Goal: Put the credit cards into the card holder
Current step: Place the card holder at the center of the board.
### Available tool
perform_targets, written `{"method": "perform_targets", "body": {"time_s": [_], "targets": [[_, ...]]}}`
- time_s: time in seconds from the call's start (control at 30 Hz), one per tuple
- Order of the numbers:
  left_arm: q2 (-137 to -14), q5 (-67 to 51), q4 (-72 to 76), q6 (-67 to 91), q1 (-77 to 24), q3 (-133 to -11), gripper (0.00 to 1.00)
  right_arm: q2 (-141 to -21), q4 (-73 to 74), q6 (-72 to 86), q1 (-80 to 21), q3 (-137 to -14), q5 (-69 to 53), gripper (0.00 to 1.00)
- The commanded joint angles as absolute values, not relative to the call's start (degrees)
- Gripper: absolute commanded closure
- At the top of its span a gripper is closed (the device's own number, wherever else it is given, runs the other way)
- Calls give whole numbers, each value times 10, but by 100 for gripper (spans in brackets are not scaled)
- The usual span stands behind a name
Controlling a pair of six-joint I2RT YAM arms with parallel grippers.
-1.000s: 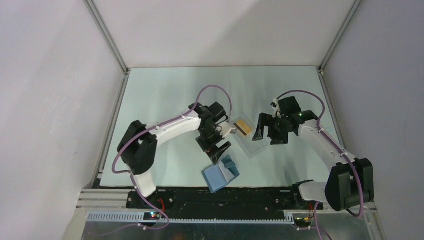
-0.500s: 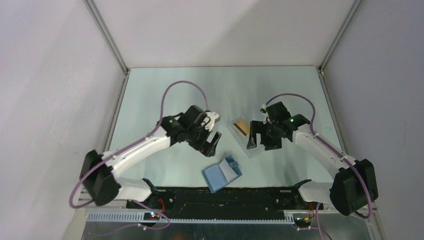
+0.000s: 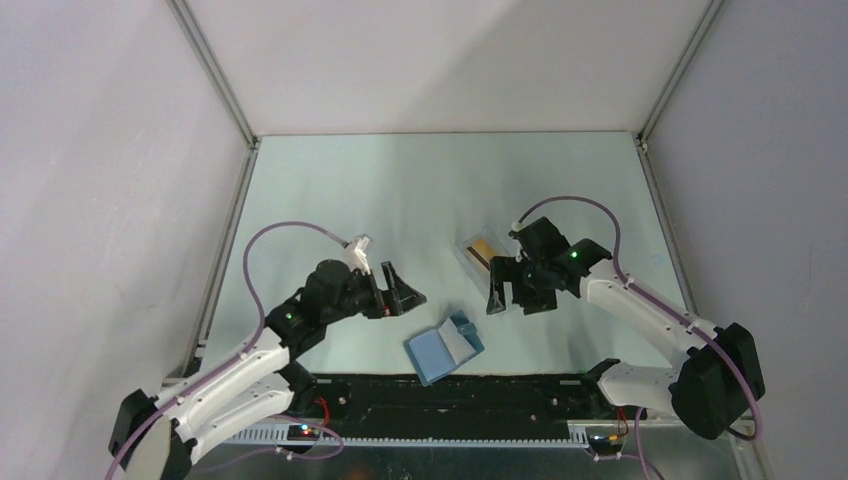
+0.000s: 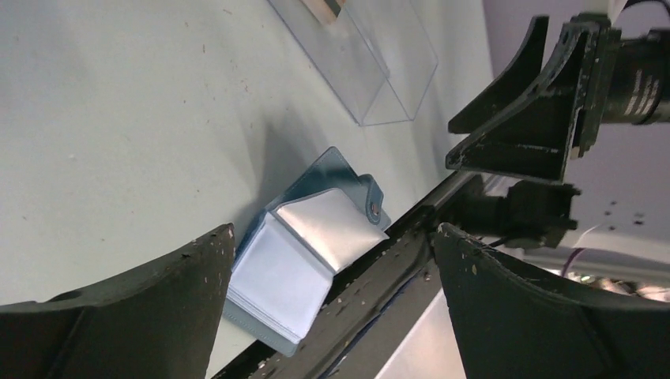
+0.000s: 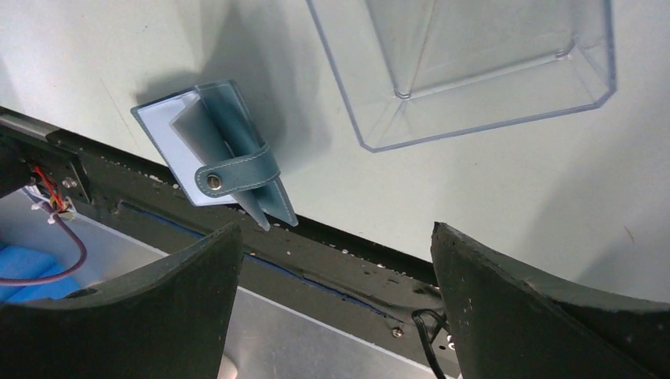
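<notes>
The card holder (image 3: 443, 348) is a small blue wallet lying open near the table's front edge, pale pages up and clasp tab showing; it also appears as the card holder (image 4: 304, 257) and the card holder (image 5: 213, 150). An orange-gold credit card (image 3: 483, 246) with a black stripe lies in the far end of a clear plastic box (image 3: 478, 262). My left gripper (image 3: 400, 295) hangs open to the left of the holder, empty. My right gripper (image 3: 510, 298) stands open over the box's near end, empty. The jaws of both stand wide apart, as the left gripper (image 4: 333, 237) and right gripper (image 5: 336, 260) show.
The clear box (image 5: 474, 71) lies slanted right of centre. A black rail (image 3: 440, 395) runs along the table's front edge just in front of the holder. Grey walls close in the left, right and back sides.
My left arm has risen a little and turned, its gripper now left of the holder. The right gripper has moved left and nearer, over the box's near end.
</notes>
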State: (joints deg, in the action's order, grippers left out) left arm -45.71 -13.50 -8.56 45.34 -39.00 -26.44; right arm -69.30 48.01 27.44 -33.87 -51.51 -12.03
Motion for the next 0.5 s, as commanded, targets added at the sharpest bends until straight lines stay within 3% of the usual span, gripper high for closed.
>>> {"method": "perform_targets", "body": {"time_s": [0.0,0.2,0.47], "targets": [[-412,-132,47,573,-380,-216,0,-689,465,302,-355,-522,-121,9],[-397,-134,49,584,-380,-192,0,-709,441,310,-280,-495,-180,17],[-426,-146,49,571,-380,-202,1,-753,415,300,-179,-499,-189,17]]}}
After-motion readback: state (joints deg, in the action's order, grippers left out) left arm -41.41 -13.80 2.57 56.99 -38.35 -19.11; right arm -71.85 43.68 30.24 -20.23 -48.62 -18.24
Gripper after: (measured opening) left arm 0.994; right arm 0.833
